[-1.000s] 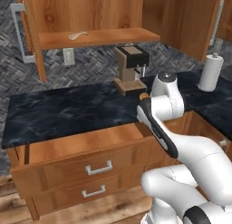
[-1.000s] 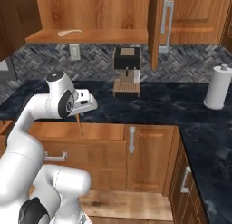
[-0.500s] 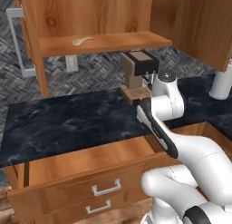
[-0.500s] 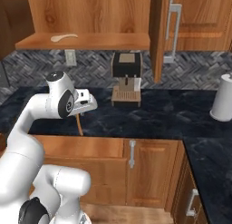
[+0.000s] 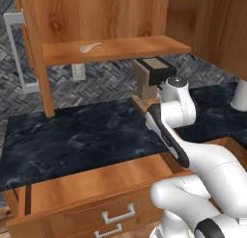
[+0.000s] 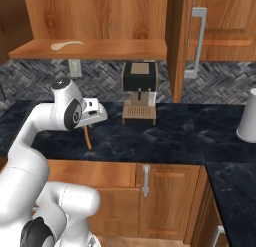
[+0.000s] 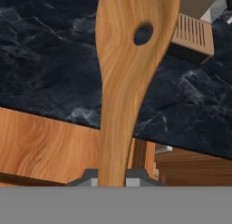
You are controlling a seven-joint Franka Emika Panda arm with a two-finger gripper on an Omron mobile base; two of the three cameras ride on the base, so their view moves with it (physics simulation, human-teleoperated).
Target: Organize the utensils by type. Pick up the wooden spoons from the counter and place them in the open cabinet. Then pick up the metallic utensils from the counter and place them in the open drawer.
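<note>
We see the two-finger gripper (image 7: 111, 175) clamped on the handle of the darker orange-brown wooden spoon (image 7: 127, 78), which hangs above the black marble-look counter (image 5: 87, 136); the pale tan curved spoon (image 5: 90, 47) lies on the orange-brown cabinet's shelf (image 5: 135, 46), presumably this one's destination

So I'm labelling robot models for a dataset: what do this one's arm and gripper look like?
The arm is glossy white, built of rounded, bulbous segments with dark grey joint rings and a black strip along the forearm. A round grey cap tops the white wrist housing. The gripper has small dark finger tips on pale grey mounts. No cables or markings are visible.
</note>
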